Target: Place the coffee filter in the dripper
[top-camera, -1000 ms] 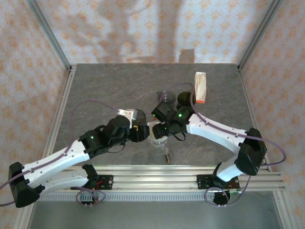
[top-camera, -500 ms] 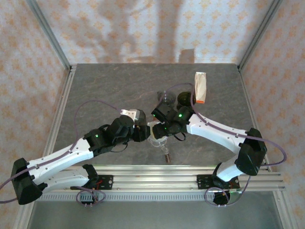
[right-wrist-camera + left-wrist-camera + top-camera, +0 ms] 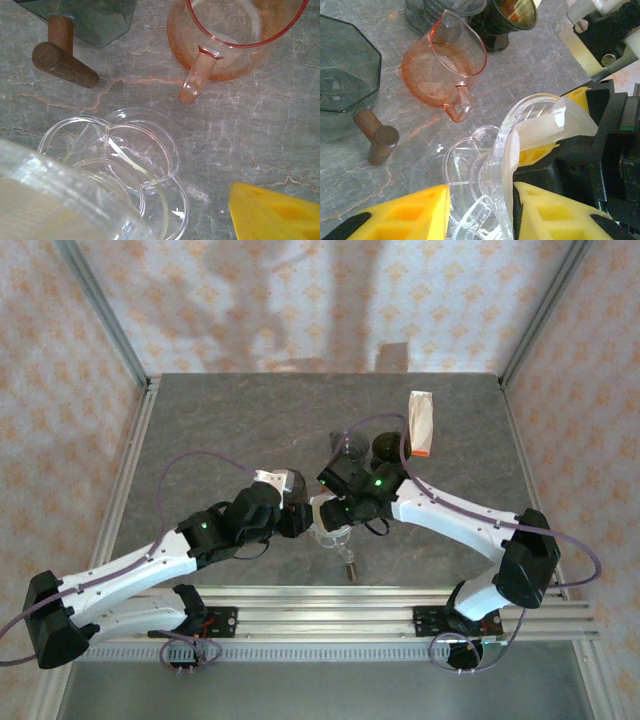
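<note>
A clear plastic dripper (image 3: 507, 150) is tilted on its side above the table's middle (image 3: 328, 528), its mouth toward my right gripper. The white coffee filter (image 3: 555, 122) sits in that mouth, one edge sticking out past the rim. My left gripper (image 3: 480, 195) is part open around the dripper, one yellow pad at its looped base and the other against its rim. My right gripper (image 3: 338, 506) is open. One of its fingers (image 3: 272, 212) stands outside the dripper's wall (image 3: 75, 185) and the other is hidden behind it.
A pink glass pitcher (image 3: 445, 60) stands just beyond the dripper, with a dark green glass (image 3: 512, 15) behind it. A grey glass vessel (image 3: 342, 75) with a wooden handle (image 3: 377, 137) lies close by. A white and orange carton (image 3: 421, 424) stands at the back right.
My left gripper has slid in a little toward the dripper and its jaws have narrowed onto it. The right arm has stayed where it was.
</note>
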